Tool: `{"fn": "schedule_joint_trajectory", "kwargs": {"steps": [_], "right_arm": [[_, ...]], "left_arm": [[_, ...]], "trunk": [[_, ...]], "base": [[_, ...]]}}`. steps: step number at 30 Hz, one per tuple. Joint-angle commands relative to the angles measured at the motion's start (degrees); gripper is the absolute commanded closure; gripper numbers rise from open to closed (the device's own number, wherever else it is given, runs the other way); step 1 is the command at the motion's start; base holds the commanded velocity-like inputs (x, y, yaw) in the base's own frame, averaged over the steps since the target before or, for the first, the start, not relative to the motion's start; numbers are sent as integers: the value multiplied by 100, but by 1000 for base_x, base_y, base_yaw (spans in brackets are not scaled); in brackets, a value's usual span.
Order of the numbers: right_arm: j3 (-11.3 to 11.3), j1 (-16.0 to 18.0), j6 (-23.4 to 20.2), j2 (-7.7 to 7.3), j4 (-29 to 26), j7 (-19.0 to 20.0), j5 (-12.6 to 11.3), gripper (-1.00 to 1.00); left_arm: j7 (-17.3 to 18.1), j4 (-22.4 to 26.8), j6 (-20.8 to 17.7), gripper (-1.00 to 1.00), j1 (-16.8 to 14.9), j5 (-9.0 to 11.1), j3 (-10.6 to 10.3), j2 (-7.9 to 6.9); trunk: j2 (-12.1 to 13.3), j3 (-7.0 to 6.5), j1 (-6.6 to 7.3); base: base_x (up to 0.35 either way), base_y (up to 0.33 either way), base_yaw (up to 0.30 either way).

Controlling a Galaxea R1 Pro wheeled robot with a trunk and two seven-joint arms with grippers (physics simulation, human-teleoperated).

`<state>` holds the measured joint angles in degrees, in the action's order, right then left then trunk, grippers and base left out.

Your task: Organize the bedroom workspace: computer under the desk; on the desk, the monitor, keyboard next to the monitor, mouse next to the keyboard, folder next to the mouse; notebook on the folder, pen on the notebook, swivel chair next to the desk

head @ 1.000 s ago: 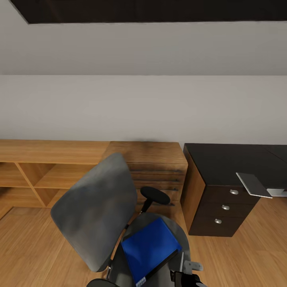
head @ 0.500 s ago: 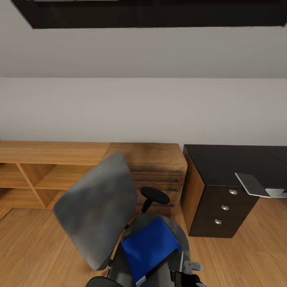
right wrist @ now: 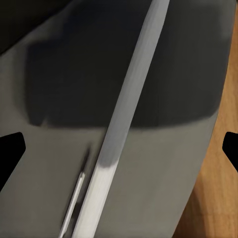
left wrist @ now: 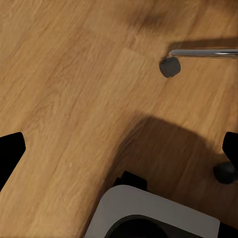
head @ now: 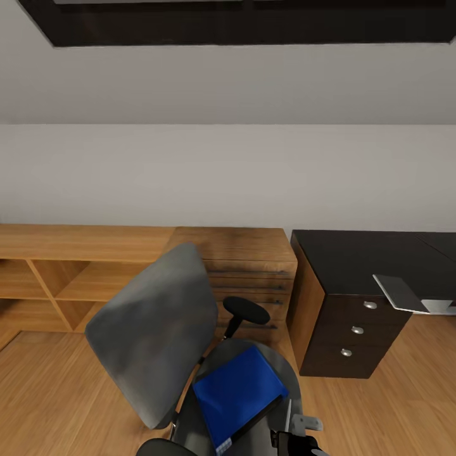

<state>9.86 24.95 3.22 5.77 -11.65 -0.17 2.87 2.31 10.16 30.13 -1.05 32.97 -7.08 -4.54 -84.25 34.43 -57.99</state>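
Head view: the swivel chair (head: 158,335) is standing on the wooden floor (head: 50,392) in front of a light wooden dresser (head: 244,266). The blue folder (head: 237,392) is lying flat on the chair's seat. The black desk (head: 354,259) is standing beside the dresser, showing 3 drawers with round silver knobs. A flat grey panel (head: 402,292) is overhanging the desk's front edge. Part of a dark arm (head: 297,440) is sitting just beside the folder; which arm it is cannot be told.

Left wrist view: the left claw (left wrist: 121,148) is hanging open with nothing held, its 2 dark fingertips (left wrist: 10,151) spread wide. Beyond it lie floorboards, a chrome chair leg (left wrist: 208,52) and a castor (left wrist: 169,67).

Right wrist view: the right claw (right wrist: 121,148) is also spread wide and holding nothing. A grey surface with a pale diagonal strip (right wrist: 124,114) is lying close ahead; what it is cannot be told.
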Motion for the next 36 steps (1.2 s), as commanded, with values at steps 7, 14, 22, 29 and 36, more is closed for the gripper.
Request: {"fn": "schedule_joint_trajectory", "kwargs": {"steps": [7,14,22,29,36], "right_arm": [[51,1,21,3,14,0,38,-100],[51,1,21,3,14,0,39,-100],[51,1,21,3,14,1,40,100],[51,1,15,3,14,0,40,100],[51,1,16,3,14,1,39,100]], "left_arm": [[24,-6,19,-100,-6,61,-39,-3],[24,-6,19,-100,-3,61,-39,-3],[24,-6,19,-100,-7,61,-39,-3],[24,-6,19,-100,-8,61,-39,-3],[24,-6,19,-100,-6,61,-39,-3]], "trunk": [[-2,6,-139],[-2,6,-139],[-2,6,-139],[-2,6,-139],[-2,6,-139]], "base": [[0,0,0],[0,0,0],[0,0,0],[0,0,0],[0,0,0]]}}
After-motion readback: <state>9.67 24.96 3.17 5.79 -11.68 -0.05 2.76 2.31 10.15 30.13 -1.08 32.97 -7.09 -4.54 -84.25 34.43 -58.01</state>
